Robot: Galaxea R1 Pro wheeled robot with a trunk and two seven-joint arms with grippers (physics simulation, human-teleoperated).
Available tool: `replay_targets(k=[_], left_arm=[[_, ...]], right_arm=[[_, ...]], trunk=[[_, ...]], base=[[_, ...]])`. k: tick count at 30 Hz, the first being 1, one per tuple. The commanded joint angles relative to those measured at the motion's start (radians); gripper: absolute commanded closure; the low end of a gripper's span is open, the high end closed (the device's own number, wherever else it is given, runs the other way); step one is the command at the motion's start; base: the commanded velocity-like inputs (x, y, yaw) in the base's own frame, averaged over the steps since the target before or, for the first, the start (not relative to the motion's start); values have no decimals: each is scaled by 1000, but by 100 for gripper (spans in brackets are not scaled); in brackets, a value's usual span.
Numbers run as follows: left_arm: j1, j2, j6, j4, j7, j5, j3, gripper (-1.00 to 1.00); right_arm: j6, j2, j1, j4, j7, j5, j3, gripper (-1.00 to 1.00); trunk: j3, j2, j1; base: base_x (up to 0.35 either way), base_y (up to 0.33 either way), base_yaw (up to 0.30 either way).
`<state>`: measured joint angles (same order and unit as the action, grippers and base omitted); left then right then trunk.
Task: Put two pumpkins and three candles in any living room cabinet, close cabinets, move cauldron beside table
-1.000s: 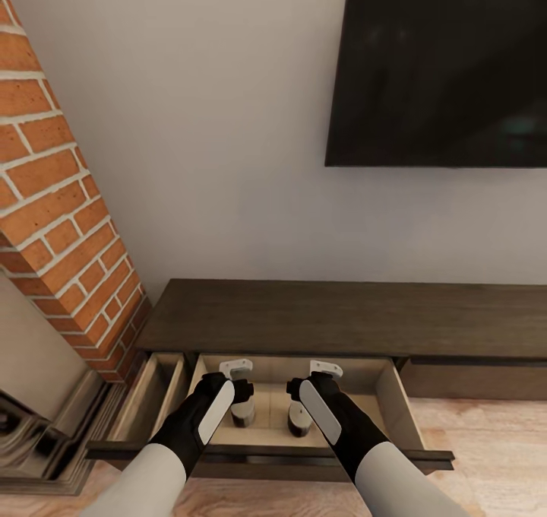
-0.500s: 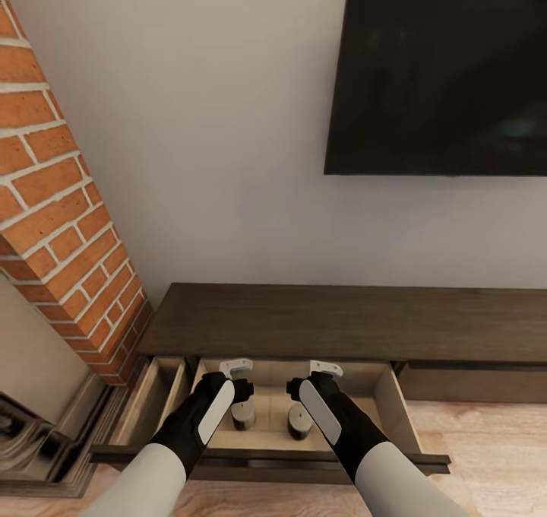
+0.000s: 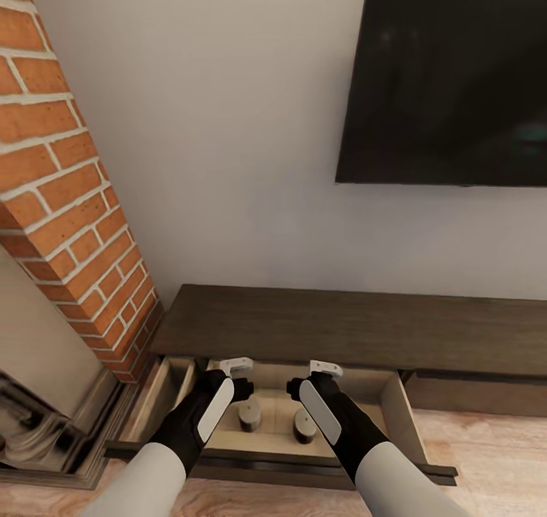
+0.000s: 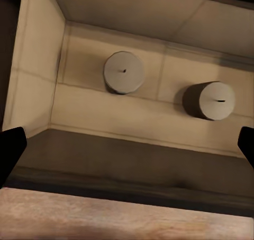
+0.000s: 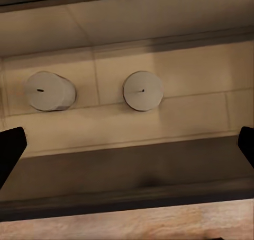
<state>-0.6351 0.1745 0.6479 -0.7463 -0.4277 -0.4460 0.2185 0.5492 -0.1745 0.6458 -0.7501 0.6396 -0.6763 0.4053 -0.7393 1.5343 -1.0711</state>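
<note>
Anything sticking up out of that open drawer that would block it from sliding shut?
Nothing visible. Both candles stand on the drawer floor, below its walls. The left gripper and right gripper hang open above the cavity, holding nothing, on the near side of the cabinet top.

Dark-brown cabinet (image 3: 357,327), beige inside; two seemingly olive-grey candles (image 4: 123,72); red-orange brick fireplace (image 3: 68,220).

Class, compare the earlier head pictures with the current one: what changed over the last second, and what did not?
The whole picture shifted: TV, brick fireplace and cabinet all slid together, so the camera moved, not the objects. Nothing was gripped or released. The two candles stay upright in the open drawer, and the left gripper and right gripper stay open above it.
</note>
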Motion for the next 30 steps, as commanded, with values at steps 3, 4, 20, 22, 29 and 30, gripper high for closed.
replay_targets(k=[3, 4, 20, 22, 29, 30], left_arm=[[0, 0, 2, -1, 0, 0, -1, -100], [0, 0, 2, -1, 0, 0, -1, -100], [0, 0, 3, -1, 0, 0, -1, -100], [0, 0, 3, -1, 0, 0, -1, -100], [0, 0, 3, -2, 0, 0, -2, -100], [0, 0, 3, -2, 0, 0, -2, -100]], right_arm=[[1, 0, 0, 0, 0, -1, 0, -100], [1, 0, 0, 0, 0, -1, 0, -100], [0, 0, 0, 0, 0, 0, 1, -100], [0, 0, 0, 0, 0, 0, 1, -100], [0, 0, 0, 0, 0, 0, 1, -100], [0, 0, 0, 0, 0, -1, 1, -100]], trunk=[[9, -21, 12], [13, -28, 15], [63, -140, 77], [69, -154, 84], [91, -203, 111], [94, -210, 115]], base=[[0, 0, 63], [0, 0, 9], [-3, 0, 107], [-104, 30, 277], [-216, 148, 282], [-105, 76, 285]])
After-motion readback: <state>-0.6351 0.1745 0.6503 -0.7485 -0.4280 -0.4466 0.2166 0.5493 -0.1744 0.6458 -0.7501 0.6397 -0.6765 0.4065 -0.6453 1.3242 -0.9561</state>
